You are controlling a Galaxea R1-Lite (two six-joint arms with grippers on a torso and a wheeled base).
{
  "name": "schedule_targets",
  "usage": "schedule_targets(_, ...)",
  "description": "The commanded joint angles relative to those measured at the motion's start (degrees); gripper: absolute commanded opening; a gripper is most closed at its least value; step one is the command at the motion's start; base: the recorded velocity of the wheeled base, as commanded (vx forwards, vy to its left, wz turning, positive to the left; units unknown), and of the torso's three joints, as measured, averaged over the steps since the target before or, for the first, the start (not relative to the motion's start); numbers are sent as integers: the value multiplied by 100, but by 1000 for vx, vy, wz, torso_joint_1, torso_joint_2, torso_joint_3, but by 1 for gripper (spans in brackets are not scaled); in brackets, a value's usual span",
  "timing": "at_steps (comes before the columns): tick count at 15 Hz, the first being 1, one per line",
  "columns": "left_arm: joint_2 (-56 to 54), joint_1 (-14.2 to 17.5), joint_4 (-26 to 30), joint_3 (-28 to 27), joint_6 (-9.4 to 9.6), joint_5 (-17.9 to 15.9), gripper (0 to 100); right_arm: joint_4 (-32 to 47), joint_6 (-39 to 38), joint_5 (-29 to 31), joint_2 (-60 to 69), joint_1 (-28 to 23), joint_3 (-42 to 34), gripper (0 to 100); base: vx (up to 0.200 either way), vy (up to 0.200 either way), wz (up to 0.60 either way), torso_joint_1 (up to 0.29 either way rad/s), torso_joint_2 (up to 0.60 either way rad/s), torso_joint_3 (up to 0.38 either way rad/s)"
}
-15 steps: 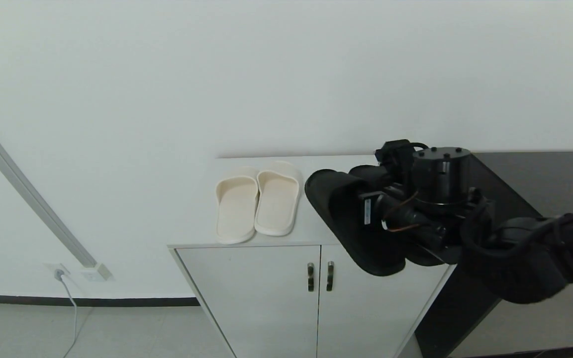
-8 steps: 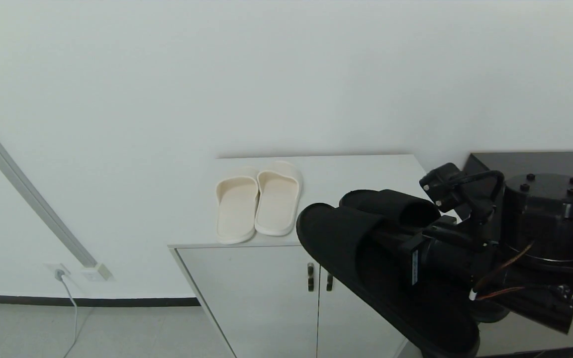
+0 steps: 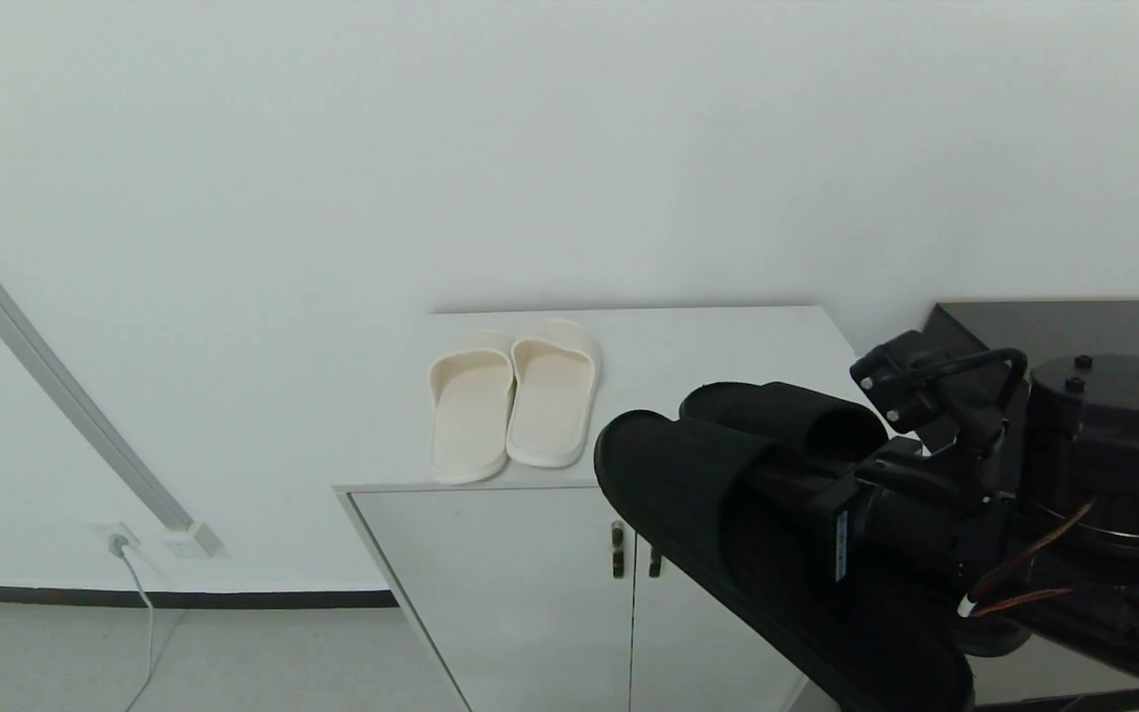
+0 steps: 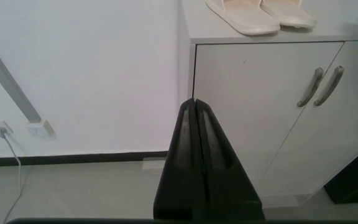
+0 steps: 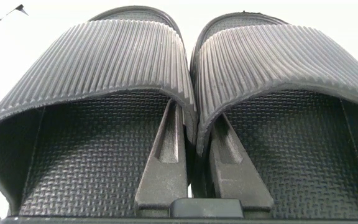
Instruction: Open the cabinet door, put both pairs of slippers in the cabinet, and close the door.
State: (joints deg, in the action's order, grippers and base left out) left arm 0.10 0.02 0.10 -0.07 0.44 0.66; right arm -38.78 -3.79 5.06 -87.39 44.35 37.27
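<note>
A pair of black slippers hangs in the air in front of the white cabinet's right door, toes toward the cabinet. My right gripper is shut on them, one finger inside each slipper, pinching their inner side walls together. A pair of cream slippers lies on the cabinet top near its left front edge. Both doors are closed, with two dark handles at the middle seam. My left gripper is shut and holds nothing, low in front of the cabinet's left corner, with the handles off to one side.
A black unit stands against the cabinet's right side. On the wall at the left are a slanted grey strip and a socket with a cable running down to the grey floor. The cabinet top's right half is bare.
My right arm has carried the black slippers off the cabinet top, toward me, to in front of the right door. The cream slippers have not moved.
</note>
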Motion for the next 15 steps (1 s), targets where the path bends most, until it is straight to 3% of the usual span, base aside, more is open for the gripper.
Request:
schedule_targets(1,-1,6,-1,-1,0,4,0,11,1,4,-32,4,-9,0,-200,0,0,22,7,2)
schedule_targets(5,-1,6,-1,-1,0,4,0,2,45,4,3,4,-88,0,-200,0,0,-6,0,4)
schedule_targets(15,-1,6,-1,-1,0,4,0,2,72,-102,100,4,-255,0,0,0,0,0,0,0)
